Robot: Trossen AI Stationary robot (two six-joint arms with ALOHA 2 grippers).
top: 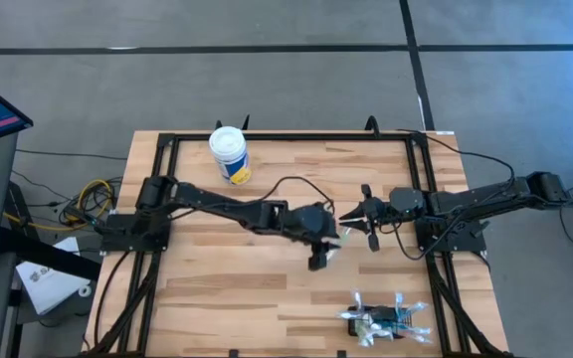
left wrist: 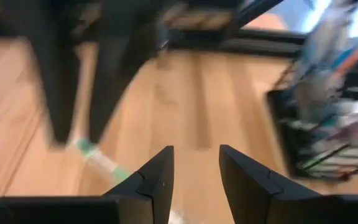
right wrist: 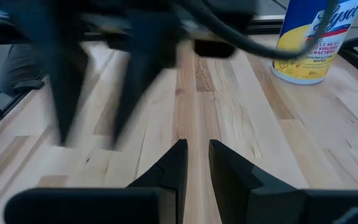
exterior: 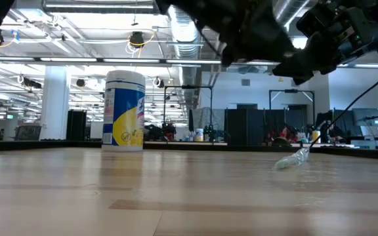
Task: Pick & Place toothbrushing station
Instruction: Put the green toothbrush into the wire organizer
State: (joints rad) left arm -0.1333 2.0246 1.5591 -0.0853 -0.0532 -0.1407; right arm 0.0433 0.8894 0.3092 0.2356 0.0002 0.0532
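The toothbrushing station (top: 386, 320), a small black holder with several wrapped toothbrushes sticking out of it, lies flat near the table's front right; it also shows in the left wrist view (left wrist: 328, 124). My left gripper (top: 318, 263) hovers open over the table's middle, pointing slantwise toward the near right, with nothing between its fingers (left wrist: 196, 180). A loose toothbrush (left wrist: 98, 158) lies on the wood just beside it (top: 334, 242). My right gripper (top: 351, 214) waits close by on the right, its fingers (right wrist: 197, 168) a narrow gap apart and empty.
A white-lidded yellow-and-blue wipes tub (top: 230, 154) stands upright at the table's far edge, left of centre (exterior: 125, 110). A black frame (top: 167, 144) rims the table. Bare wood lies across the near left half (top: 217, 298).
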